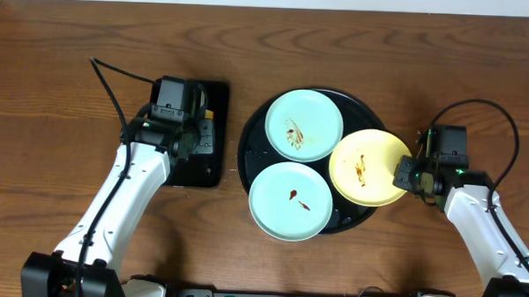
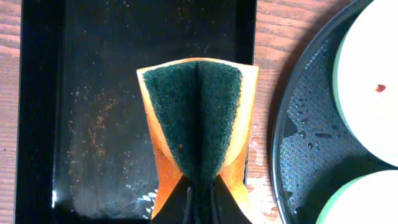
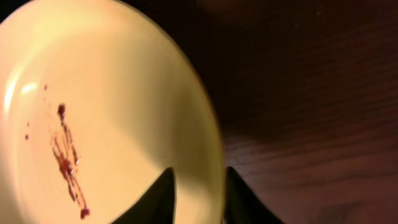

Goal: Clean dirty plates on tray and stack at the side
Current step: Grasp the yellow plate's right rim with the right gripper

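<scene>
Your right gripper [image 1: 406, 175] was closing on the right rim of the pale yellow round plate [image 1: 375, 152], one finger on either side. Your left gripper [image 2: 199, 200] pinched a folded green-and-orange sponge [image 2: 198, 118] over the small rectangular black tray [image 2: 93, 93]. Beneath lay the brown wood-grain tabletop [image 1: 56, 53]. The yellow plate sat at the right of the large round glossy black tray [image 1: 357, 116] (overhanging its rim), its brown smear [image 1: 361, 169] running top to bottom. Two pale mint-blue round plates [image 1: 303, 123] filled the tray's left.

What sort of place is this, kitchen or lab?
Probably a lab bench staged for dishwashing, not a kitchen: bare wood table, smeared plates on a black tray, sponge pinched in the left pincer over a small tray. No sink in view.
</scene>
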You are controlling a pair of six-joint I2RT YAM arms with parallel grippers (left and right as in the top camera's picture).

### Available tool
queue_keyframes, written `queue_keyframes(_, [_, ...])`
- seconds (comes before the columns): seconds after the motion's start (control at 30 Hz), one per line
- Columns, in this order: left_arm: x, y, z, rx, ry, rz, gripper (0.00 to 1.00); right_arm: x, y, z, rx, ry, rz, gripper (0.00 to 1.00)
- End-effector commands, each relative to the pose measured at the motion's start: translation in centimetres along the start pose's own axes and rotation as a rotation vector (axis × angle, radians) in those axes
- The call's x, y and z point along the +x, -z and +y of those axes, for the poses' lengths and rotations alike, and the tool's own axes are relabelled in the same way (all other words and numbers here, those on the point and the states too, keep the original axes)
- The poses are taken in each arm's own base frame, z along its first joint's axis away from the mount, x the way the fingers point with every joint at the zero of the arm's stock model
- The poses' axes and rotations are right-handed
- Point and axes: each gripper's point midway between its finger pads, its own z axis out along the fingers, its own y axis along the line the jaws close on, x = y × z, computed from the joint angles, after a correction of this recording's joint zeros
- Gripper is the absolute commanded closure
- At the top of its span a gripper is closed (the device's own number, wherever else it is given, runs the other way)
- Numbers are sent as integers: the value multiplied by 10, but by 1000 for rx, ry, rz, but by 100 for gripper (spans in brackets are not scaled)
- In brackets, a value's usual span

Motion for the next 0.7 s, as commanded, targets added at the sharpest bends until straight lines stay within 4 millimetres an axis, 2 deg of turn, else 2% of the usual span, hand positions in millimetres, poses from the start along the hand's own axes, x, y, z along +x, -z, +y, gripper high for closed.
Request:
queue_keyframes(0.0, [-13, 9, -1, -7, -16, -43, 92, -3, 1, 6, -37, -10, -1, 83])
queue_keyframes(0.07, [-13, 9, -1, -7, -16, -42, 93, -3, 1, 6, -38, -8, -1, 93])
queue_keyframes(0.2, [-13, 9, -1, -7, -17, -42, 93, -3, 1, 6, -38, -7, -1, 99])
queue_keyframes(0.3, [-14, 9, 1, -16, -17, -47, 93, -3, 1, 6, -38, -7, -1, 99])
queue_keyframes(0.53, [-33, 17, 34, -213, -6, -143, 92, -2, 1, 6, -37, -7, 4, 99])
queue_keyframes(0.67, [-47, 22, 32, -205, 3, -206, 92, -2, 1, 6, -36, -7, 4, 99])
